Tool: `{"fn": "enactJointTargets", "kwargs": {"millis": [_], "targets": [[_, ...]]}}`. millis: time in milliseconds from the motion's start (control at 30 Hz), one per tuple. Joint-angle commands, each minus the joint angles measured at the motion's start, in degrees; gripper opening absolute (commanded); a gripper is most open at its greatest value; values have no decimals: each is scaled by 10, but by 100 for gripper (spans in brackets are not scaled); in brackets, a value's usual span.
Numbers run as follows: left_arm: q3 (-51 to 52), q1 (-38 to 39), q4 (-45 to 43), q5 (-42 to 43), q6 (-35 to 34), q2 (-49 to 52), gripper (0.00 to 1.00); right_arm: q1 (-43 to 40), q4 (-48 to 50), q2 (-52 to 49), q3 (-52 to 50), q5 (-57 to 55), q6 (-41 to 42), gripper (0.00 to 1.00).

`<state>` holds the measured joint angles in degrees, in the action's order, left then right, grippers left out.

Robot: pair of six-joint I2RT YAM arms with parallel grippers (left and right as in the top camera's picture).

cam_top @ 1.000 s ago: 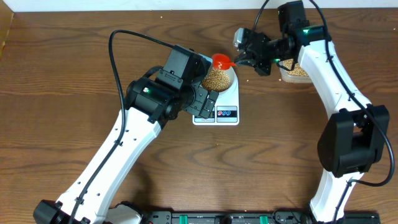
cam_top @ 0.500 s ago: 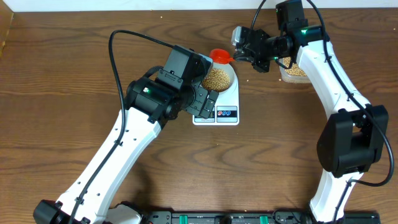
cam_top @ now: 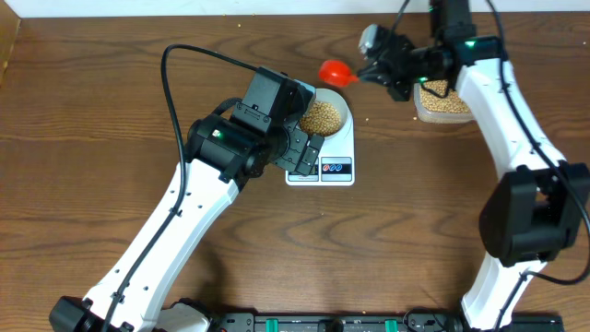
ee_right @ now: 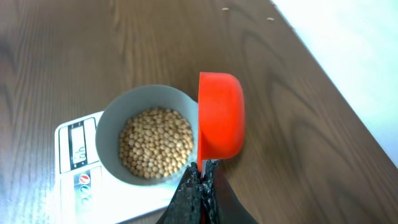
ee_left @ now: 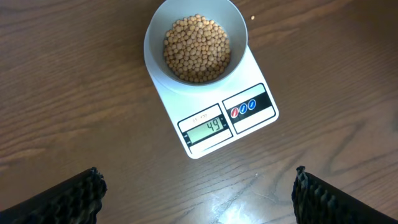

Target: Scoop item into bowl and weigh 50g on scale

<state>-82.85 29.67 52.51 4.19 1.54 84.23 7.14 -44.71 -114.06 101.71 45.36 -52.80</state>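
The pale bowl holds tan beans and stands on the white scale; the display reads 49. It also shows in the right wrist view. My right gripper is shut on the handle of a red scoop, held tilted on its side above the table just beyond the bowl's far rim. The scoop looks empty. My left gripper is open and empty, hovering over the table in front of the scale.
A clear tub of beans stands at the right, partly under my right arm. A few stray beans lie on the wood near the scale. The table's far edge meets a white wall.
My right gripper has lifted the red scoop off the bowl's rim and drawn it back and to the right. The left arm has not moved.
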Motion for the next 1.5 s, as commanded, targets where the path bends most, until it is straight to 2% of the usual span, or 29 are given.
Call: {"fn": "enactJointTargets", "kwargs": {"millis": [0, 133, 200, 400, 567, 933, 1467], "targets": [[6, -1, 2, 1, 6, 4, 98, -31, 2, 43, 3, 17, 89, 1], [6, -1, 2, 1, 6, 4, 98, -75, -19, 59, 3, -1, 168, 1], [6, -1, 2, 1, 6, 4, 98, -96, -46, 61, 3, -21, 182, 1], [6, -1, 2, 1, 6, 4, 98, -136, -134, 61, 3, -115, 185, 1], [6, -1, 2, 1, 6, 4, 98, -142, -169, 55, 0, -191, 188, 1], [6, -1, 2, 1, 6, 4, 98, -142, -145, 13, -3, -252, 320, 2], [6, -1, 2, 1, 6, 4, 98, -142, -133, -18, -3, -253, 342, 1]]}}
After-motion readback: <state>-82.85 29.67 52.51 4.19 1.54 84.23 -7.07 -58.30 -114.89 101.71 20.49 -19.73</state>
